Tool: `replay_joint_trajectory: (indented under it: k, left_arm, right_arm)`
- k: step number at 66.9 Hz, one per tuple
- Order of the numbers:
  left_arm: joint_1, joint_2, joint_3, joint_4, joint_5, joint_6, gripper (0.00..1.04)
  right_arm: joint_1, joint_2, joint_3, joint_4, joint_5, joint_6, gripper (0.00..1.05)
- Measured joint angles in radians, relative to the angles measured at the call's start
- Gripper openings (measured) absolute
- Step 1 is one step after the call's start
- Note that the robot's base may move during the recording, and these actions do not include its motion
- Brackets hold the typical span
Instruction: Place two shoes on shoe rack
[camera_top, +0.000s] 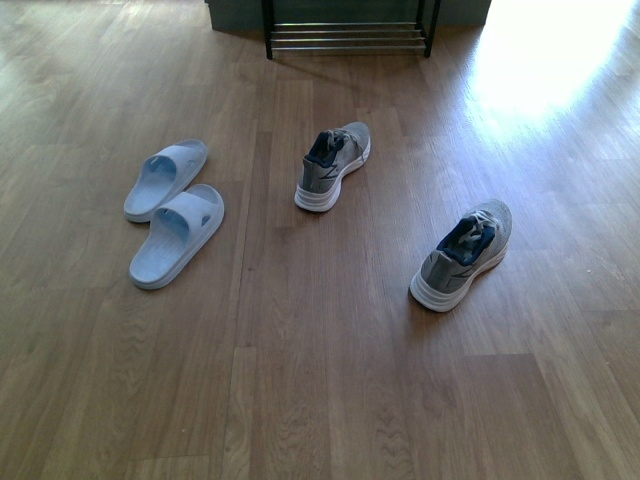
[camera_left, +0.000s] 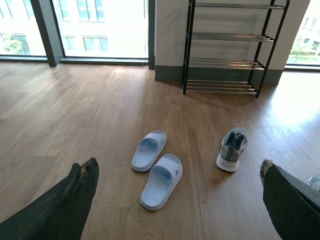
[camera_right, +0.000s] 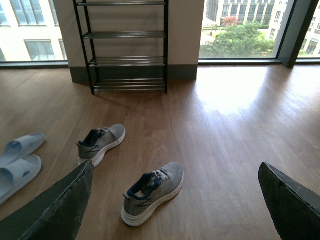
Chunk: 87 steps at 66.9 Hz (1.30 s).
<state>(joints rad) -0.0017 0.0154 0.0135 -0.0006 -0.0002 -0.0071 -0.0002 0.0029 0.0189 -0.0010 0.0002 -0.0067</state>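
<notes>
**A:** Our left claw (camera_left: 176, 164) was spread wide apart above the floor (camera_top: 300, 400), and our right claw (camera_right: 176, 167) was spread just as wide.

**B:** We saw the same. Where did the shoes lie?

**A:** All four were on the wooden floor. The pale blue slides (camera_top: 178, 236) sat side by side on our left, nearly touching. One grey sneaker (camera_top: 333, 165) stood near the middle, farther from us. The other sneaker (camera_top: 462, 255) was nearer and off to our right, well apart from the first. Both had their heels turned toward us.

**B:** And the rack (camera_top: 347, 38)?

**A:** We found it upright against the wall (camera_right: 185, 35), beyond the shoes and well apart from every one of them.
</notes>
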Motion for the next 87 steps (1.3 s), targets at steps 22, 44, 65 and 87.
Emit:
replay_joint_trajectory:
  k: [22, 44, 65, 87]
  left_arm:
    - [0.000, 0.000, 0.000, 0.000, 0.000, 0.000, 0.95]
    - [0.000, 0.000, 0.000, 0.000, 0.000, 0.000, 0.95]
    - [0.000, 0.000, 0.000, 0.000, 0.000, 0.000, 0.95]
    - [0.000, 0.000, 0.000, 0.000, 0.000, 0.000, 0.95]
  right_arm:
    - [0.000, 0.000, 0.000, 0.000, 0.000, 0.000, 0.96]
    - [0.000, 0.000, 0.000, 0.000, 0.000, 0.000, 0.96]
    - [0.000, 0.000, 0.000, 0.000, 0.000, 0.000, 0.96]
    - [0.000, 0.000, 0.000, 0.000, 0.000, 0.000, 0.96]
